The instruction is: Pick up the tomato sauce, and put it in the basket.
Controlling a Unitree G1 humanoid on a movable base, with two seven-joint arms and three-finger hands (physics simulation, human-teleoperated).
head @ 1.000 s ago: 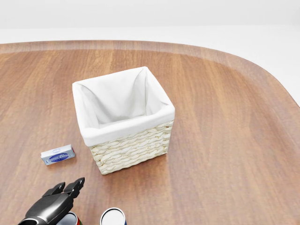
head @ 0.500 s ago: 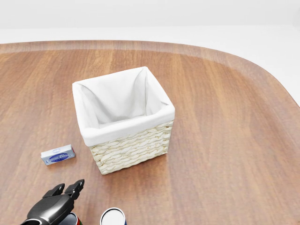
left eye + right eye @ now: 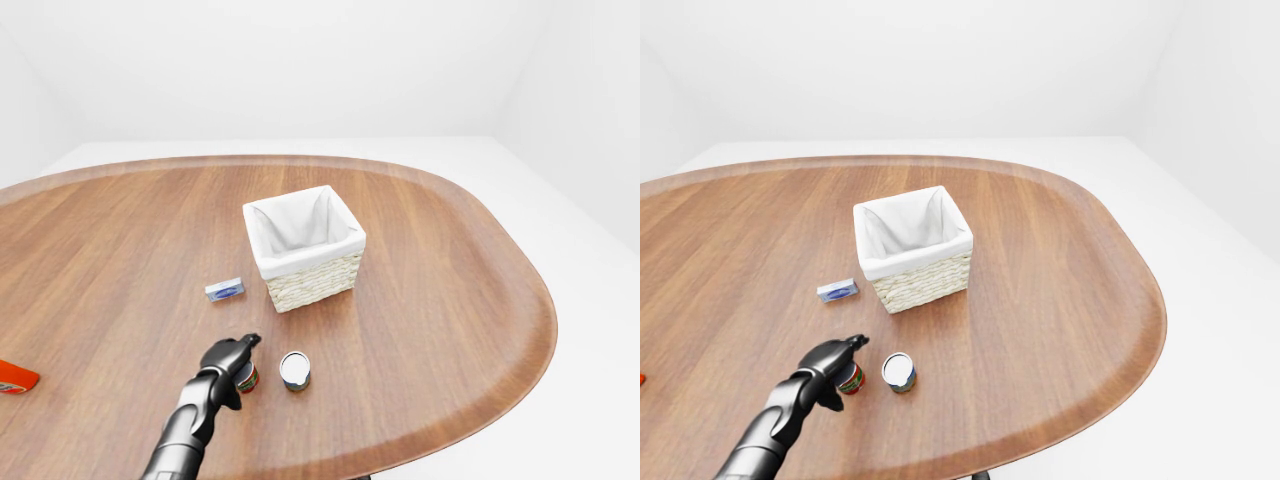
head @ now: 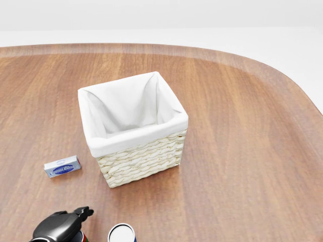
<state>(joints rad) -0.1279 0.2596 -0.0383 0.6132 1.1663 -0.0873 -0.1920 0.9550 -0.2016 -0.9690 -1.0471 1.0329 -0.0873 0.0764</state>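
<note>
Big brown wooden table [image 3: 440, 280] in a plain white room, left hand [image 3: 830, 362] curled over the tomato sauce [image 3: 851, 380], grip unclear, basket [image 3: 303, 247] nearby.

Basket [image 3: 303, 247] stands near the middle of the table [image 3: 440, 290]. Small box [image 3: 225, 290] lies just left of it. Toward the table's bottom edge in the left-eye view, two cans: one [image 3: 295, 370] standing free, the other [image 3: 851, 379] left of it under the left hand [image 3: 226, 360].
</note>
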